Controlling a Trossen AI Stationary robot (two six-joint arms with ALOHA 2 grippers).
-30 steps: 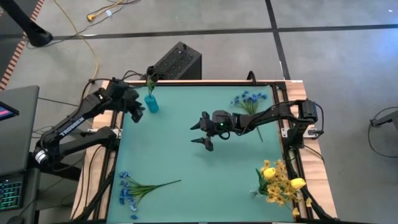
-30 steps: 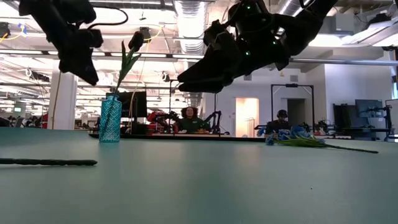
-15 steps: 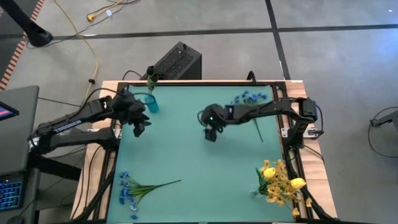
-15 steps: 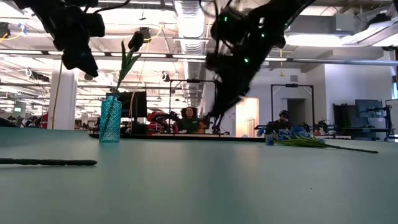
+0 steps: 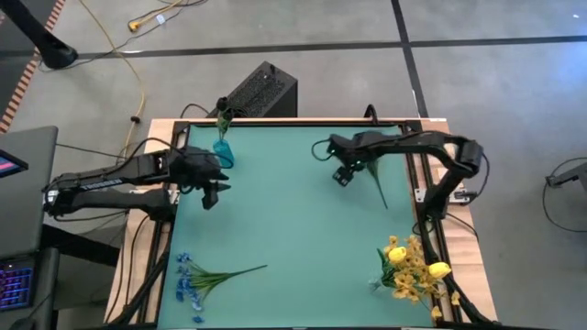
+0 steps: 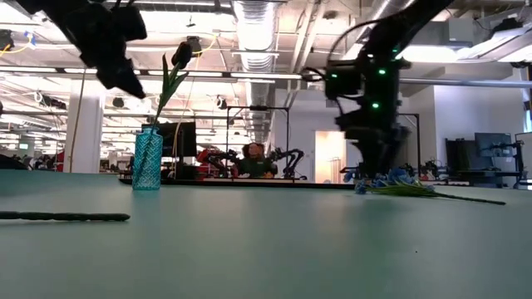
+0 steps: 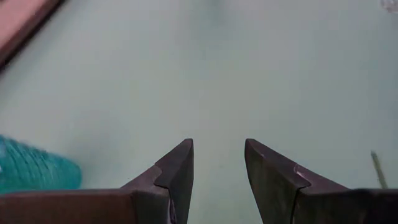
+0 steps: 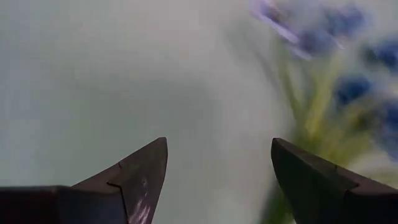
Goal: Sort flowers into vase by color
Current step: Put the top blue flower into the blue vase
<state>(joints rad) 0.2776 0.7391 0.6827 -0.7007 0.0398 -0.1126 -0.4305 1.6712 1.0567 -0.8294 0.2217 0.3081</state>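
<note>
My right claw (image 5: 341, 175) hangs over the green table (image 5: 293, 229), spread wide and empty, just beside the blue sprig (image 5: 369, 148) near the far edge; my left claw (image 5: 212, 191) hovers near the teal vase (image 5: 223, 152), partly parted, holding nothing; a dark bud (image 6: 181, 55) stands in that vase; another blue sprig (image 5: 197, 277) and the yellow flowers (image 5: 411, 266) lie at the near corners.

My two arms are dark, jointed links with black cables trailing, white lettering behind the left pincer (image 5: 213, 191), green lights glowing above the right pincer (image 5: 342, 174), each ending in two wedge-shaped fingers (image 7: 176, 177).
</note>
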